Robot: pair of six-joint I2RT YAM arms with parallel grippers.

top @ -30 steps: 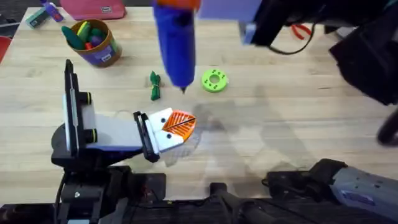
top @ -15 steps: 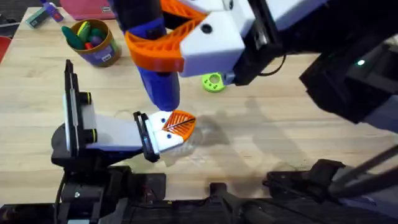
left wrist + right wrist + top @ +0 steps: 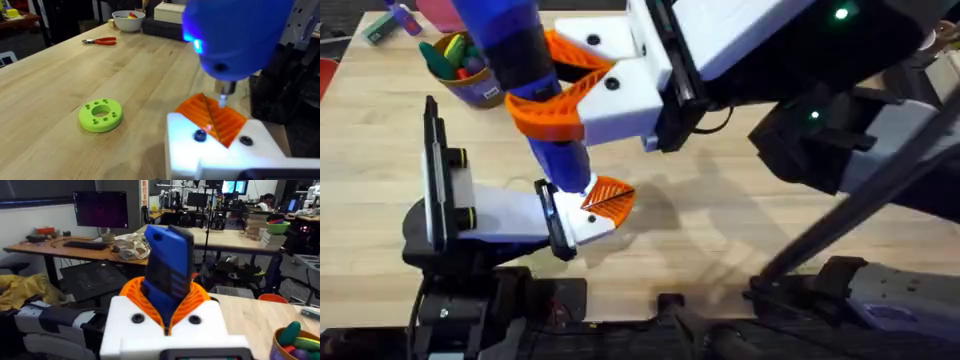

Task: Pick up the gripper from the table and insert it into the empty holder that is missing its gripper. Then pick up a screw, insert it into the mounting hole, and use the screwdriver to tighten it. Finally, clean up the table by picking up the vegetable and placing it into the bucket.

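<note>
From overhead, the right end effector (image 3: 555,85) clamps the screwdriver (image 3: 530,80) between its orange fingers, the blue body slanting down to the holder (image 3: 582,218). The gripper (image 3: 610,198) sits seated in that holder, at the front of the left arm. The bucket (image 3: 468,65) stands far left on the table (image 3: 740,230), holding toy vegetables.

The left wrist view adds the metal tip (image 3: 223,100) above the ribbed orange gripper (image 3: 215,117), a lime disc (image 3: 100,114) well apart, and red pliers (image 3: 100,41) near a white bowl (image 3: 128,20) at the far edge. The left end effector is closed.

The right wrist view shows the screwdriver (image 3: 167,275) wedged between orange pads (image 3: 197,300), with office desks and monitors in the room behind.
</note>
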